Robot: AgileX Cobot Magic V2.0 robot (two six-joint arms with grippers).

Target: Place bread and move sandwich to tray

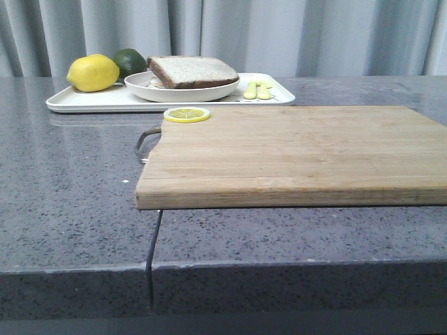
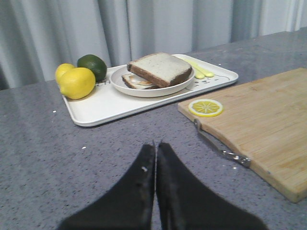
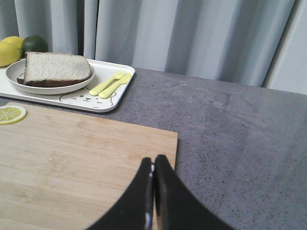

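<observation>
Black and pressed together, the fingers of the left tool [image 2: 155, 158] meet with no gap and grip nothing, hanging over bare grey speckled surface [image 1: 70, 209]. The right tool [image 3: 153, 172] is drawn just as tight and empty, over the right end of the wooden cutting board [image 1: 293, 153].

From the left tool, the board's metal handle [image 2: 221, 149] sits at about two o'clock, and a lemon slice [image 2: 206, 107] lies on the board's corner just beyond it. At twelve o'clock lies the white tray [image 2: 96, 108], flat on the surface and apart from the board. On it stands the sandwich [image 2: 152, 76] in its round white plate: the bread [image 2: 160, 68], pale with a dark crust, lies on top, tilted, with the egg-bearing slice peeking out beneath. At ten o'clock of the plate, in the tray's corner, sit two lemons [image 2: 76, 82] touching an avocado [image 2: 92, 66].

From the right tool, a yellow fork and spoon [image 3: 110, 84] rest on the tray at about eleven o'clock, beside a cartoon bear face [image 3: 86, 98] drawn near the rim. Grey curtains [image 1: 279, 35] hang behind
</observation>
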